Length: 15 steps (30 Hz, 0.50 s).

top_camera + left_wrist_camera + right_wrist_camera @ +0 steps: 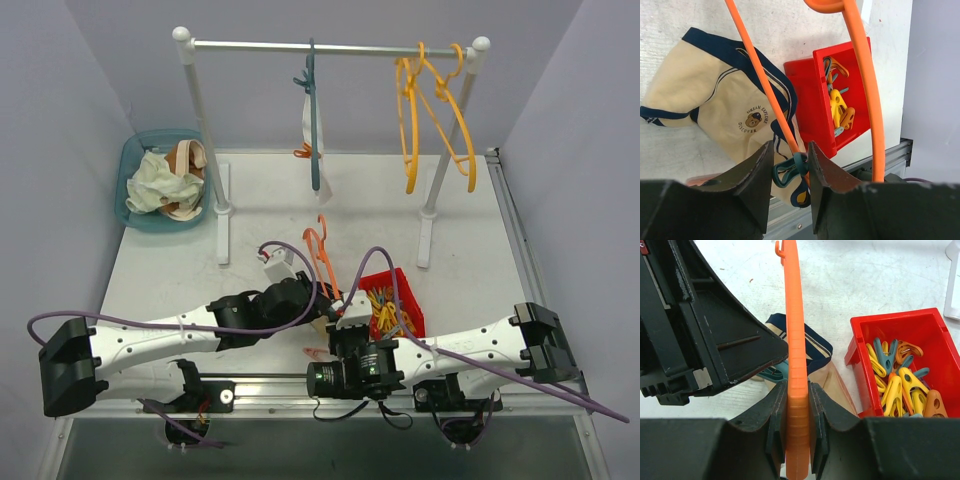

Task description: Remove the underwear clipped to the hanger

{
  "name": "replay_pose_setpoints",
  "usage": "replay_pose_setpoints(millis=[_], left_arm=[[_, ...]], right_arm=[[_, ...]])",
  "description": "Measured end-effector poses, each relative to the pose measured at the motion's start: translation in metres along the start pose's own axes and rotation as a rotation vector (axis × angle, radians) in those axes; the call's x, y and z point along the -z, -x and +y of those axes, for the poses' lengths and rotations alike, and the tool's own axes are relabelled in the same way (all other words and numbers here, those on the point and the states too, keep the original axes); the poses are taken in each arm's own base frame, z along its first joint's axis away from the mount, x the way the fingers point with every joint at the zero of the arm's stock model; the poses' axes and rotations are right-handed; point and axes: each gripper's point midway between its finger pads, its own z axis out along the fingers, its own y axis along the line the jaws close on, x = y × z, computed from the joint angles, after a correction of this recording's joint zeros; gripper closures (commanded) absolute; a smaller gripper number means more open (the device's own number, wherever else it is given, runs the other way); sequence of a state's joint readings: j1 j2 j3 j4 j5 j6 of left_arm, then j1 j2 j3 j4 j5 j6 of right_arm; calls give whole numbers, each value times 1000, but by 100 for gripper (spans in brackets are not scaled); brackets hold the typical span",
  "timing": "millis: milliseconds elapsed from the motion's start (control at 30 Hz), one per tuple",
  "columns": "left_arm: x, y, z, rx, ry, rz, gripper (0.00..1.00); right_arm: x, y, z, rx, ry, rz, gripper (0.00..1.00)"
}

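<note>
The cream underwear with dark trim (715, 107) hangs by a teal clip (787, 170) from an orange hanger (760, 75). My left gripper (790, 152) has its jaws closed on that teal clip, one on each side. My right gripper (797, 390) is shut on a shoulder arm of the orange hanger (794, 315), with the cream underwear (832, 382) just behind it. In the top view both grippers meet at the orange hanger (318, 250) near the table's front. The white underwear (305, 125) hangs from a teal hanger (313, 110) on the rail.
A red bin (412, 300) of loose clips (900, 375) sits just right of the grippers. A white rack (330, 47) stands at the back with empty orange hangers (435, 110). A teal basket (135, 210) of cloths sits at the back left.
</note>
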<state>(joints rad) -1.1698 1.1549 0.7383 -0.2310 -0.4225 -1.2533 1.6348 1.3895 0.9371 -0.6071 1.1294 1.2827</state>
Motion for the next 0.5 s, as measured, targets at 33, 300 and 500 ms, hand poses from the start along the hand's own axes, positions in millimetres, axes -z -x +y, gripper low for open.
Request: replay_pose_setpoints(millis=[33,300,500], left_arm=[[0,0,0,0,0,-2,96],[30,22,5,6,-4,-56,97],[64,49,18,43,-33,-139,97]], right_arm=[[0,0,0,0,0,0,100],[2,9,8,-95,22,-15,100],[0,3,-5,-64,5,-8,100]])
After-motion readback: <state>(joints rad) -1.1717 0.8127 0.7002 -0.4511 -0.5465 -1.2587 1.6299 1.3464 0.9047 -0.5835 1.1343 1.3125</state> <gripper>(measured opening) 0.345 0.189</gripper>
